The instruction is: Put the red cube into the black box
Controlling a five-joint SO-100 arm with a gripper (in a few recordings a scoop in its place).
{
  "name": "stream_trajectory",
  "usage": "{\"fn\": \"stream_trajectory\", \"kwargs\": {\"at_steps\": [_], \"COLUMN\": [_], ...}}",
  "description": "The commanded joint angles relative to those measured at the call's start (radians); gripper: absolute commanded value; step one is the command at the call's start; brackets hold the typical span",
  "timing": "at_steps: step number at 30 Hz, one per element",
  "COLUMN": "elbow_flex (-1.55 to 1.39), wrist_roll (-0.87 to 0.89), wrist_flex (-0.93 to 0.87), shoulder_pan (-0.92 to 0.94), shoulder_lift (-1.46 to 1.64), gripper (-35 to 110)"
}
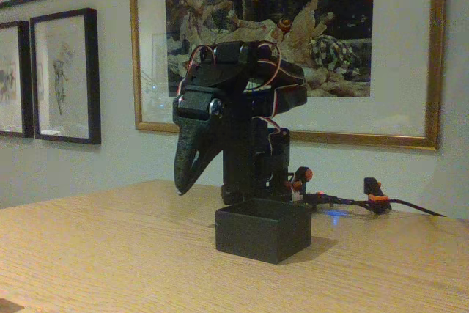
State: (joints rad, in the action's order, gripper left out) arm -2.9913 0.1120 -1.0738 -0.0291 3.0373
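Note:
The black box point(262, 229) stands on the wooden table point(110, 254), right in front of the robot's base. The black arm is folded over itself, and its gripper point(182, 185) points down to the left of the box, hanging a little above the tabletop and above the box's rim. Its two fingers lie together like a beak, with nothing between them. The red cube is out of view; the box's inside is hidden by its near walls.
Black cables with orange-red clips point(375, 197) run off to the right behind the box, near a small blue light point(335, 214). Framed pictures point(64, 75) hang on the wall behind. Bare tabletop stretches left and toward the front.

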Motion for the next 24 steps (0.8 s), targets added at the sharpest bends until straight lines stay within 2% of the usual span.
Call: {"fn": "stream_trajectory", "kwargs": {"at_steps": [1,9,14,19,24], "elbow_flex": [0.046,0.314,0.675,0.854,1.029], "wrist_roll": [0.014,0.071,0.132,0.095,0.051], "wrist_flex": [0.028,0.149,-0.008,-0.115,-0.17], "shoulder_pan": [-0.006,-0.069,-0.048,0.086,0.144], "shoulder_lift": [-0.041,-0.426,-0.778,-0.873,-1.029], "gripper": [-17,-15,-13,-14,-13]}}
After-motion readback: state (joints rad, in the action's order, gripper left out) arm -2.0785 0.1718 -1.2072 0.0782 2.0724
